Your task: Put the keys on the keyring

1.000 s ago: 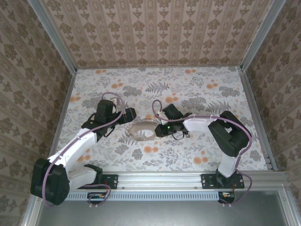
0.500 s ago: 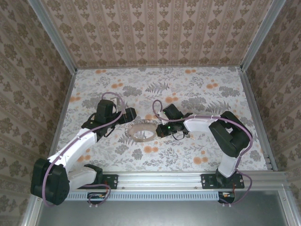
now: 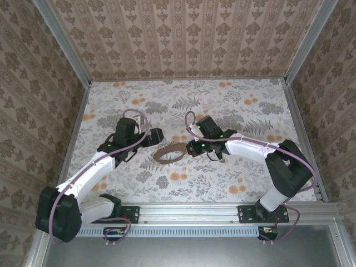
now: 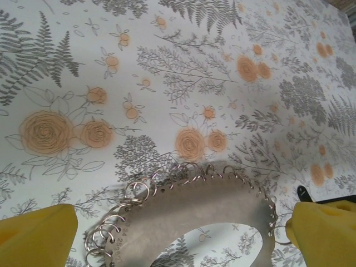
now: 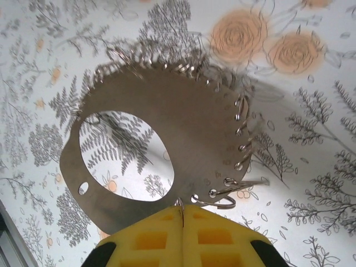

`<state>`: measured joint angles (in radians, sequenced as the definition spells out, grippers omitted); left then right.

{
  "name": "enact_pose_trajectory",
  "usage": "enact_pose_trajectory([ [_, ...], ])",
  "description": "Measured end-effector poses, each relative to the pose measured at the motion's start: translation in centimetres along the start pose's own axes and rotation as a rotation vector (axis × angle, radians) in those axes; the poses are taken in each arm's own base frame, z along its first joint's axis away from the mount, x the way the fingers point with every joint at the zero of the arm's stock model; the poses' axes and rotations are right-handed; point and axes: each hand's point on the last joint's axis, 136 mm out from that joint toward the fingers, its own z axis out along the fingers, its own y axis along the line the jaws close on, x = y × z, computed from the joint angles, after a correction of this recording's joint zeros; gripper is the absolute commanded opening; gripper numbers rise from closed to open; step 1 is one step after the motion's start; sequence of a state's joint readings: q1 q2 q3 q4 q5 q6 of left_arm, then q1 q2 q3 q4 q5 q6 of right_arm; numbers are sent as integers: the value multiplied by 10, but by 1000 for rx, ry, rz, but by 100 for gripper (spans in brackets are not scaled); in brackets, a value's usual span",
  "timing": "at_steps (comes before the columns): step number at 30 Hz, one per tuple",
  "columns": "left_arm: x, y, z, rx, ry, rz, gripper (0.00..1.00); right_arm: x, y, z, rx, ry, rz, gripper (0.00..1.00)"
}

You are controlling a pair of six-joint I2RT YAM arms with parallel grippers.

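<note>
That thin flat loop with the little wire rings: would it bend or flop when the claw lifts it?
Probably stiff: the flat loop looks unbent though the right claw pinches just one edge. Likely light, being so thin. The little wire rings hang loosely through holes, so they'd probably swing.

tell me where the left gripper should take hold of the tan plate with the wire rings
Probably the plain flat band of the plate beside its big hole, on the rim stretch free of wire rings. Come in edge-on, one of the open fingers on each face: it is a thin sheet, and the right gripper clamps another part of that rim.
</note>
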<state>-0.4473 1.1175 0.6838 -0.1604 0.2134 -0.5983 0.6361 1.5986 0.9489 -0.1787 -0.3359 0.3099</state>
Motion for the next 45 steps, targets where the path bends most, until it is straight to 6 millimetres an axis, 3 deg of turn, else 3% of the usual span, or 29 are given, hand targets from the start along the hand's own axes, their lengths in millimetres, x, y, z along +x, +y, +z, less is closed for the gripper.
enact_pose_trajectory([
  [9,-9,-50,-4,141,-1,96,93,-45,15,-36,-21,-216,-60,0],
  [17,-15,-78,-3,276,-6,163,66,-85,19,-67,-34,-410,-91,0],
  [25,-31,-114,-13,435,-50,270,44,-121,19,-104,-51,-585,-104,0],
  [38,-64,-153,-32,604,-101,402,40,-136,25,-130,-186,-632,-87,0],
  [45,-69,-169,-36,719,-49,427,39,-140,41,-146,-298,-649,-96,0],
])
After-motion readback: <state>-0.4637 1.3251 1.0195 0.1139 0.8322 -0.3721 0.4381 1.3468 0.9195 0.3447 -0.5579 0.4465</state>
